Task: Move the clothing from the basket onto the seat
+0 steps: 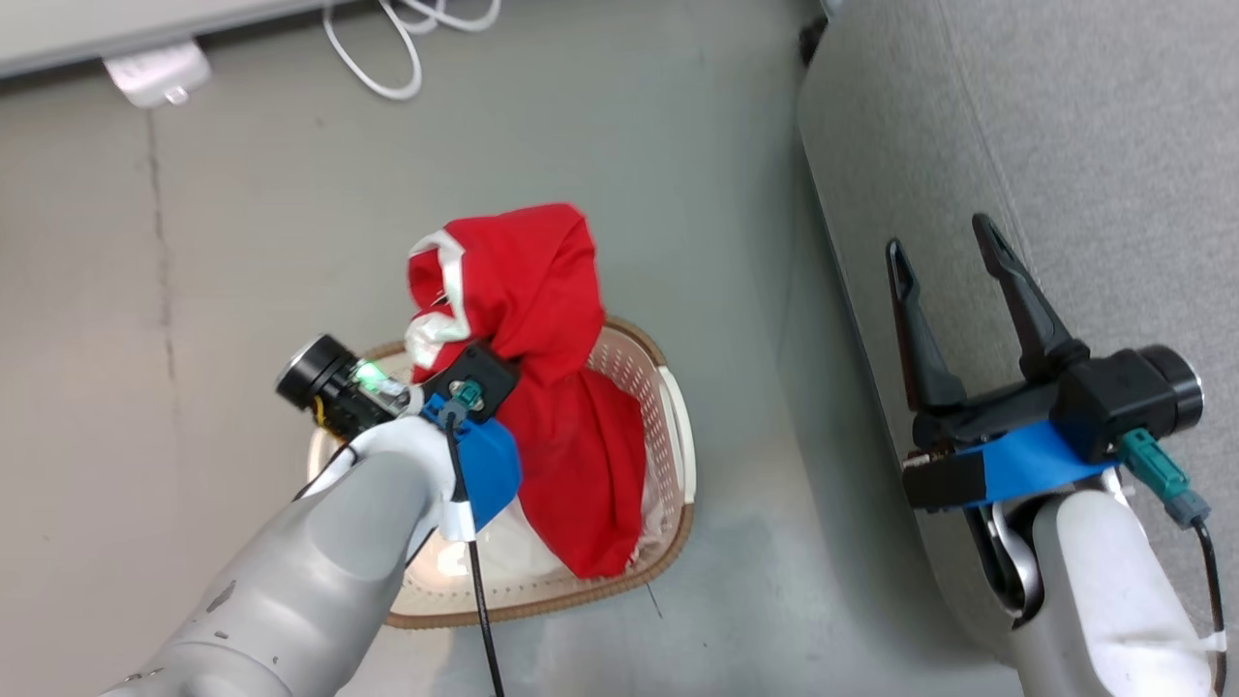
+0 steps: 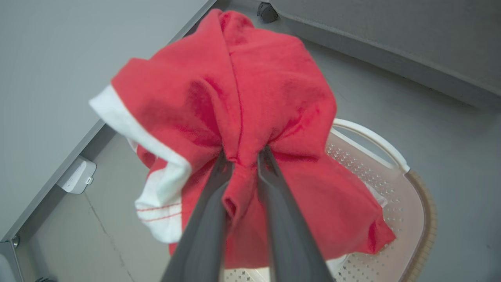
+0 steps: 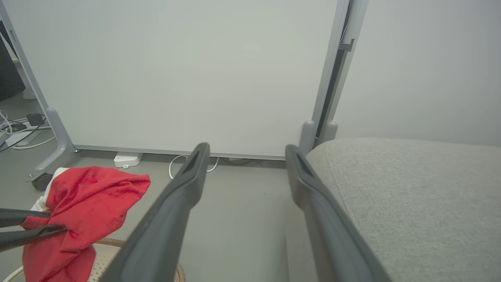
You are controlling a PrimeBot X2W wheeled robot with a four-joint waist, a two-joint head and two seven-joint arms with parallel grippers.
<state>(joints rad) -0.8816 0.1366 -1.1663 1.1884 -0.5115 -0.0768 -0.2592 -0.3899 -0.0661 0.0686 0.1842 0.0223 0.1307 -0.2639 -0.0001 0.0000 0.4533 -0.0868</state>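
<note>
Pale and rounded, the left forearm (image 1: 319, 571) rises from the bottom edge of the head view, and beyond it the left gripper (image 2: 244, 154) stands narrow, its two dark fingers pinched on a gathered fold of the red garment (image 1: 542, 290). Underfoot is a smooth grey floor (image 1: 242, 194) with a faint crack line and a few dark specks. Along its far edge a white cable (image 1: 387, 58) loops beside a small white box (image 1: 155, 73) at the foot of a pale partition panel (image 3: 176, 70) on a grey frame, and a dark caster wheel (image 2: 267, 11) sits near the frame. The garment is bright red, soft and creased, with a broad white band at its hem and thin red stitching across the white. It is bunched at the grip and raised above the basket (image 1: 668, 552), its lower part hanging down inside. The basket is cream plastic with perforated walls, a brown woven-look rim and a white handle, and it stands on the floor just beside the seat (image 1: 1065, 145), a light grey woven cushion with a rounded edge. The right gripper (image 1: 939, 237) is spread wide and holds nothing, hovering over the seat's edge.
</note>
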